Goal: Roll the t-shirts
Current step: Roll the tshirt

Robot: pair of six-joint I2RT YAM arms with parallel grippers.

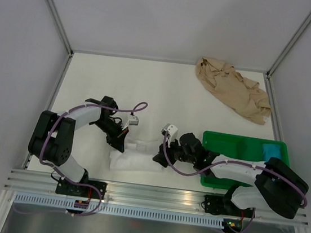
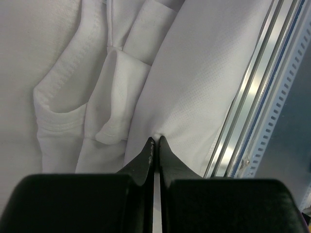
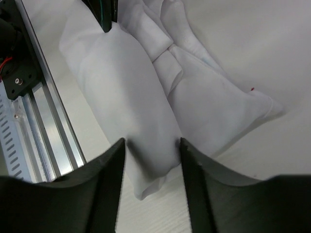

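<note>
White t-shirt [image 1: 130,160], partly rolled into a thick bundle, lies on the desk [image 1: 147,93] near its front rail, between the two arms; part of the garment, with collar and folded sleeve, lies loose and flat beside the roll. The left fingers [image 2: 148,156] are pressed together at one end of the bundle, their tips meeting at a small pucker in the cloth, which suggests a thin fold pinched between them. The right fingers [image 3: 115,162] stand apart, straddling the other end of the roll, with the cloth lying between them but not clamped. The tan t-shirt [image 1: 232,89] lies crumpled at the far right corner of the desk, well apart from both arms and beyond the green tray [image 1: 238,140], and appears untouched. Judged step: rolling of a later shirt, mid-way, with one end secured and the other awaiting a fresh grip. The next move would call for the right fingers to close on their end, so both ends turn evenly and the roll does not skew or unwind.
</note>
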